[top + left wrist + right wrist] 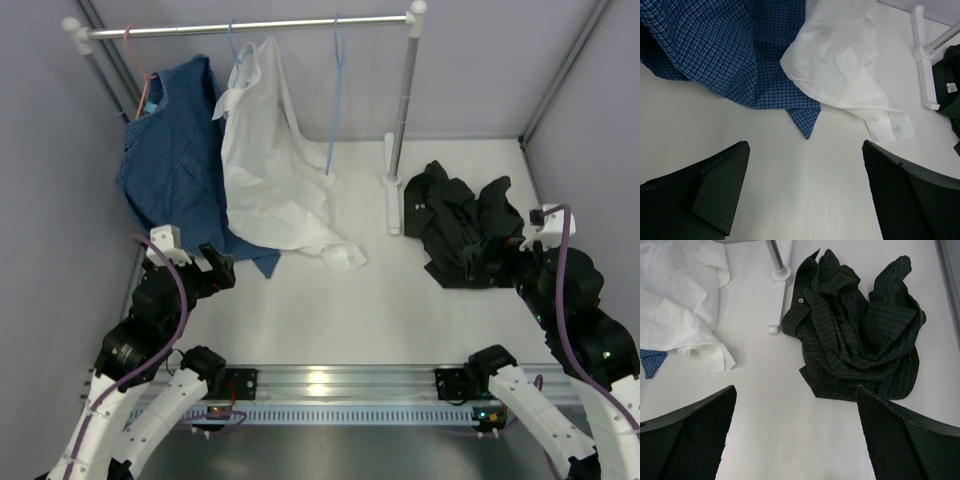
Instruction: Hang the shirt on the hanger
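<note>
Judging this the pickup step: the shirt [465,225] lies crumpled centre-right (untouched), the hanger [334,100] upper centre; left claw [805,145] and right claw [796,390] gape empty. Next, the right one should descend and grip it.

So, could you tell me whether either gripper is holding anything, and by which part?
Nothing is held: the left gripper and the right gripper are both open, and the shirt lies crumpled and untouched.

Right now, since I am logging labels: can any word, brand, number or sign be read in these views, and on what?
No text can be read.
The white tag on the shirt: too small and blurred to read.
Nothing else in view shows writing.
</note>
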`<state>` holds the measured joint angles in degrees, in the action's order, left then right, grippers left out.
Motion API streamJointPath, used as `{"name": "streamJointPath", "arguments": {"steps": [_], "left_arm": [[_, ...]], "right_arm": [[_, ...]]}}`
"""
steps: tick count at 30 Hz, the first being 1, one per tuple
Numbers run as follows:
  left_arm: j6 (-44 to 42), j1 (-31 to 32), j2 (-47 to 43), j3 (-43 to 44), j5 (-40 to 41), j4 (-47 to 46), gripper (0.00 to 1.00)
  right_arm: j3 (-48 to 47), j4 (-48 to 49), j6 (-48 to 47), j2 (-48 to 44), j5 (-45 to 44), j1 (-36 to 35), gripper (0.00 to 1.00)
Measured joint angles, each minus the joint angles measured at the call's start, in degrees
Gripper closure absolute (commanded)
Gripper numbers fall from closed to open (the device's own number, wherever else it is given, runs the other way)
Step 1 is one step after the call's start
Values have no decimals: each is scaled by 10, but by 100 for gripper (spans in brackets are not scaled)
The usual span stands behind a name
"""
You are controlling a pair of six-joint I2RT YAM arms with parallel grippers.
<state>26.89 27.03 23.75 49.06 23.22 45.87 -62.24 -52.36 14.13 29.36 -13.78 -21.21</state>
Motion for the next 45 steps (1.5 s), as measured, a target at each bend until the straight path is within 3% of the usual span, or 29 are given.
{"name": "streamJointPath", "arguments": {"steps": [12, 20, 25, 30, 39, 42, 43, 45], "left_arm": [[0, 5, 0, 0, 2, 0, 2], [0, 6, 0, 0, 2, 0, 2], [0, 8, 0, 0, 2, 0, 2], [0, 14, 0, 0, 3, 0, 2], [0, 23, -1, -2, 5, 0, 2], [0, 25, -1, -2, 4, 0, 2], [0, 26, -1, -2, 4, 0, 2], [0, 28, -1, -2, 4, 0, 2]], "right_arm": [[25, 14, 18, 0, 50, 0, 1], [112, 133, 60, 45, 84, 0, 1], [73, 196, 48, 251, 12, 0, 0], [-45, 236, -23, 519, -38, 13, 17], [-229, 277, -143, 801, -54, 70, 24], [-260, 282, -166, 852, -60, 76, 43], [-264, 283, -172, 865, -61, 78, 63], [-268, 288, -179, 883, -61, 80, 84]]}}
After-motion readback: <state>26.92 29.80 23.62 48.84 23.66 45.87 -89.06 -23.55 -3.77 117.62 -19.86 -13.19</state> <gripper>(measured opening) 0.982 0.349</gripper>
